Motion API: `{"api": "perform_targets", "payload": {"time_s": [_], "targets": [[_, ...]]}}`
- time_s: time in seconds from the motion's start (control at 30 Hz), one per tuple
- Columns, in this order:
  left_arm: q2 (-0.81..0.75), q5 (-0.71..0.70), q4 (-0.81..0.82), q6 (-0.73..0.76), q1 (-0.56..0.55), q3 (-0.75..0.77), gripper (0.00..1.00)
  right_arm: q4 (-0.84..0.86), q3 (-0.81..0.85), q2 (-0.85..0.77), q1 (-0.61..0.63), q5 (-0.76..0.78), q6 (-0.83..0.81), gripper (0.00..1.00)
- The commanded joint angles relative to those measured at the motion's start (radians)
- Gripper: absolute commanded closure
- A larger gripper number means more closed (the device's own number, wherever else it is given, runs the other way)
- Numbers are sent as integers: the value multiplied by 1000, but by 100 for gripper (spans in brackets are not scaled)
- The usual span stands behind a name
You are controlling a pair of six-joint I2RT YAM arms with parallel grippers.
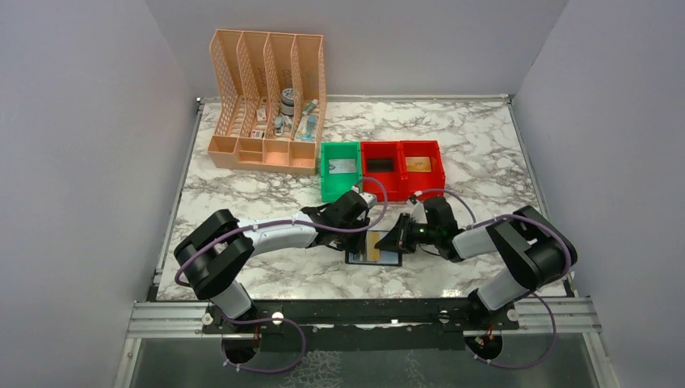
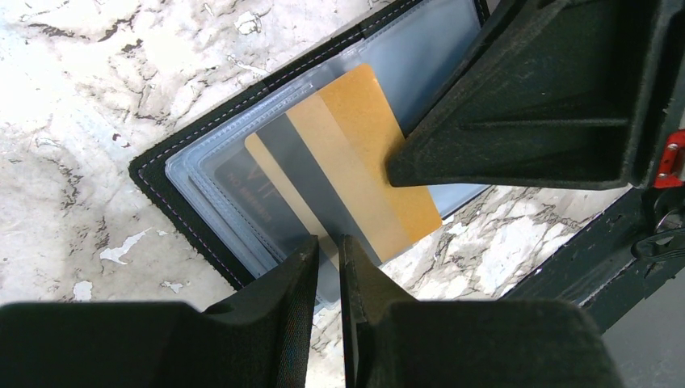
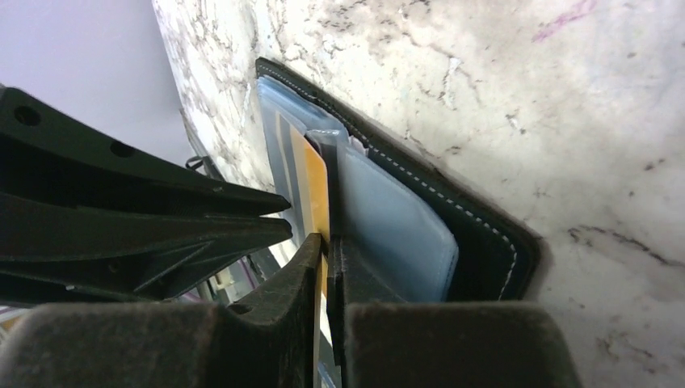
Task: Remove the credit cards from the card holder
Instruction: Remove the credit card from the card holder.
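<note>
- The card holder [image 3: 396,226] lies open and flat on the marble table [image 1: 242,194], near the front edge, between my two arms. Black cover, white stitching, grey-blue clear sleeves.
- The gold card [image 2: 355,137] is still partly inside a clear sleeve, black magnetic stripe facing up. No print is legible on this face.
- My left pincer [image 2: 329,246]: fingers drawn to a thin slit, at the sleeve over the gold card, not pinching it.
- My right pincer [image 3: 327,242]: clamped on one edge of the same card.
- A dark card [image 2: 242,182] sits under one sleeve. Faint letters on it, too blurred to read.
</note>
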Motion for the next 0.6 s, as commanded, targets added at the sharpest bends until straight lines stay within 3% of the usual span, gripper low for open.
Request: {"api": "perform_targets", "payload": {"time_s": [0.0,0.2,0.37,0.57], "targets": [[1,-39,-57,14,-6,-12,80,-121,-1,-85,-3,91,-49,96],[7,-36,-57,20,-7,-6,80,-179,-18,-160,-12,96,-73,95],[17,-29,-56,23,-6,2,81,-43,-25,-102,-12,7,-17,82],[12,-23,-57,24,-8,-3,81,131,-34,-17,-13,-40,80,78]]}}
